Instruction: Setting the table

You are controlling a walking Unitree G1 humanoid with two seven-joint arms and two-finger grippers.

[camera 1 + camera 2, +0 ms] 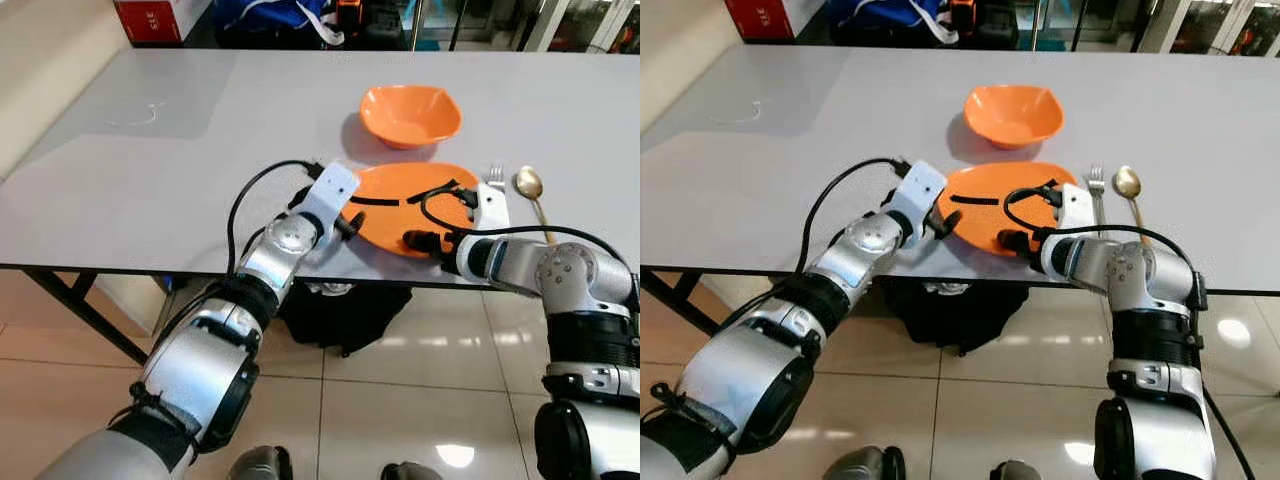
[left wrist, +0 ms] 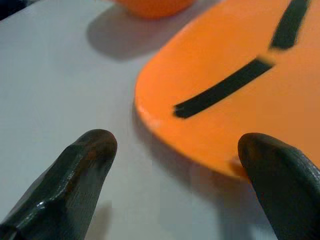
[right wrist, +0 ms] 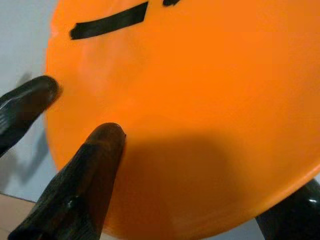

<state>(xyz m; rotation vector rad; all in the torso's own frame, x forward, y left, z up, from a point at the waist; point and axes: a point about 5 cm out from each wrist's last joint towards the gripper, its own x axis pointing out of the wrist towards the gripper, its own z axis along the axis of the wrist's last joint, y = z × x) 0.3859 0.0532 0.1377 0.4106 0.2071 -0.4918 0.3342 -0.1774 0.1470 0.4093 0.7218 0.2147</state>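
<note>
The table (image 1: 150, 180) is grey and bare over most of its top, with the setting gathered at its near edge. One orange plate (image 1: 400, 205) lies flat there — round, shallow, with black strips (image 1: 374, 201) across its face. One orange bowl (image 1: 410, 115) with a wavy rim stands just behind the plate, apart from it. To the plate's right lie one fork (image 1: 495, 178) and one gold spoon (image 1: 531, 190), side by side, handles toward the robot.

Two grippers flank the plate. The left gripper (image 2: 175, 165) has its fingers spread wide at the plate's left rim, one finger (image 2: 80, 170) over the table, the other (image 2: 280, 175) at the plate's near edge. The right gripper (image 3: 200, 185) reaches over the plate's near right edge, fingers parted — nothing held.
</note>
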